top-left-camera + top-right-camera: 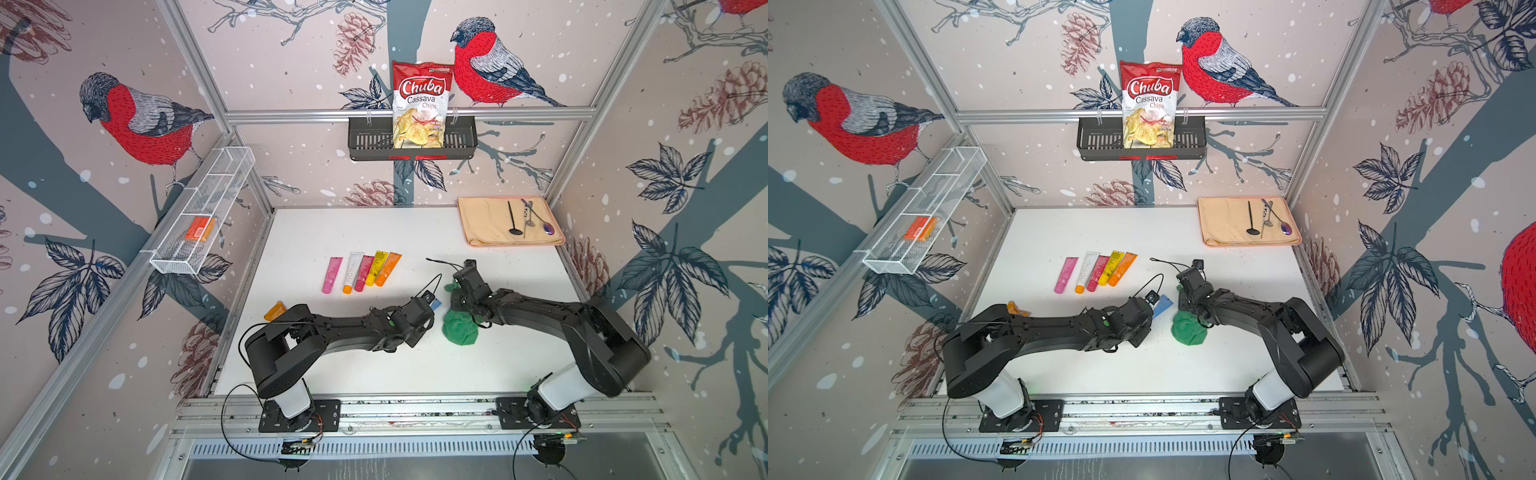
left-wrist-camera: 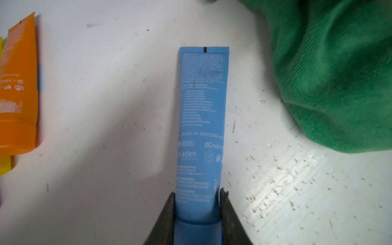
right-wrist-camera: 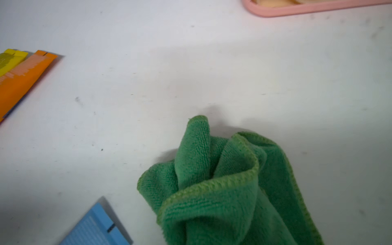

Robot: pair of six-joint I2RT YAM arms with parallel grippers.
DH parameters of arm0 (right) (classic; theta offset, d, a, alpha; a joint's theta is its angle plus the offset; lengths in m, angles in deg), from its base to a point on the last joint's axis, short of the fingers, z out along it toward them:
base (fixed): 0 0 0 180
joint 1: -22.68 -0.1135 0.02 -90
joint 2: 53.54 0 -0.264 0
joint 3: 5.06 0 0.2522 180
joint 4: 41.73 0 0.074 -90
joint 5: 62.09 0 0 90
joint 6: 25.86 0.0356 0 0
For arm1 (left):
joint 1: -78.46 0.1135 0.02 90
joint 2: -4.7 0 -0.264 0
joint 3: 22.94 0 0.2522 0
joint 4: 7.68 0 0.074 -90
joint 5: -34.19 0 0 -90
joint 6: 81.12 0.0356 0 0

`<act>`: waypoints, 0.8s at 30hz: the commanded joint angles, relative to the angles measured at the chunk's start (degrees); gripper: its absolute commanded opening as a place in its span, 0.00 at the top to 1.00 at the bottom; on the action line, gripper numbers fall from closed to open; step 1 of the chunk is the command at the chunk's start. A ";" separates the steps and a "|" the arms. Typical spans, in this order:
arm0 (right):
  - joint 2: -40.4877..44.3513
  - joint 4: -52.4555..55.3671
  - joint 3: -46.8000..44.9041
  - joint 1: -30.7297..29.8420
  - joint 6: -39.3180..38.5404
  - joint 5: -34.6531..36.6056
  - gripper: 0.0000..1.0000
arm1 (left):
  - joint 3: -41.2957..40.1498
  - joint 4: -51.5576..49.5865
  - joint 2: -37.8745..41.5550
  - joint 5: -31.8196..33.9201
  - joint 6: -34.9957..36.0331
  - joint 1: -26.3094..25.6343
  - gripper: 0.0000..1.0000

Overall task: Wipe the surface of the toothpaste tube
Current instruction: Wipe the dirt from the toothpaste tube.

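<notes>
Bright, even light from above in both top views; soft shadows on white table (image 1: 374,232). Heavy wide-angle bending at edges, frame rails (image 1: 407,113) bowed. L wrist view: glare patch on table beside blue tube (image 2: 201,127), small print blurry. R wrist view: green cloth (image 3: 222,191) fairly sharp, bg soft

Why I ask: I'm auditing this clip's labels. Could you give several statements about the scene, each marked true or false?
1. The left hand grips the blue tube. True.
2. The green cloth covers the blue tube. False: it is beside it, apart.
3. The right hand is shut on the green cloth. True.
4. The chips bag lies in the white wire rack. False: it stands in the black basket; the rack holds an orange box.
</notes>
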 commanded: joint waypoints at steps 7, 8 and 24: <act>16.22 0.55 -5.10 0.96 -1.02 3.77 0.98 | 2.27 -3.68 4.40 -2.42 -4.49 0.02 0.25; 17.07 -0.12 -5.89 1.17 -1.04 3.13 0.98 | 3.32 -4.86 5.21 -3.42 -4.93 0.37 0.20; 15.35 -12.06 -12.39 2.83 -0.45 -9.61 0.98 | 10.97 -8.15 -1.01 -31.89 -3.40 18.44 0.37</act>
